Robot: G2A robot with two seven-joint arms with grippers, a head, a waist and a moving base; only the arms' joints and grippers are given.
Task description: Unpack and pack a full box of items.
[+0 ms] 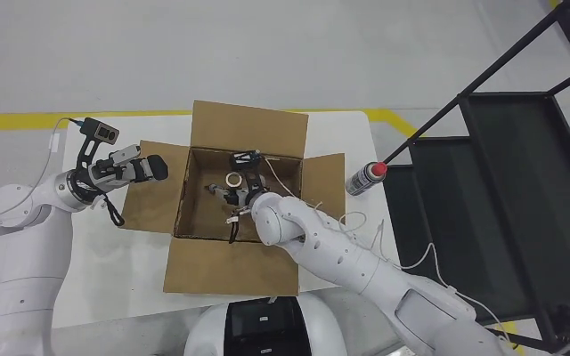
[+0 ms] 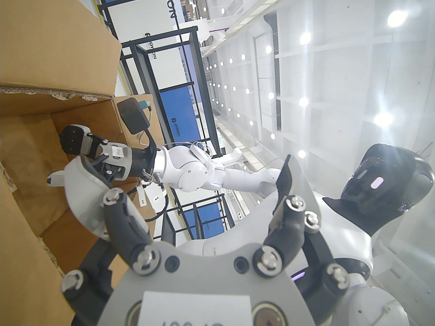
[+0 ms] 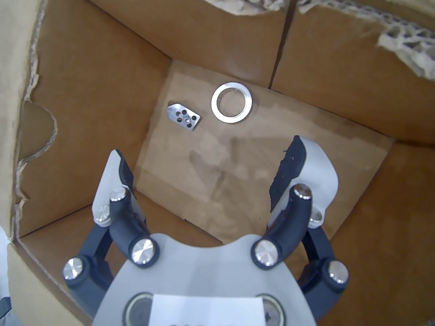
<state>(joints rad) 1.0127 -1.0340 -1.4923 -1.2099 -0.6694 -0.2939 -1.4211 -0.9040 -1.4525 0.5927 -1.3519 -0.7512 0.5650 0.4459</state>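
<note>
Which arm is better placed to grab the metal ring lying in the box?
The right. Its open right claw hangs inside the box, pointing down at the floor where the metal ring lies, with nothing between them. The left claw sits outside, over a side flap.

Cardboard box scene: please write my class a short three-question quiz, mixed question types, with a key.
1. How many metal parts lie on the floor of the cardboard box?
2. True or false: the right gripper is shut on the metal ring.
3. Where is the red-capped spray can? A. inside the box; B. on the table beside the box; C. on a box flap.
Key: 1. two, the ring and a drilled plate; 2. false, it is open and empty; 3. B.
</note>
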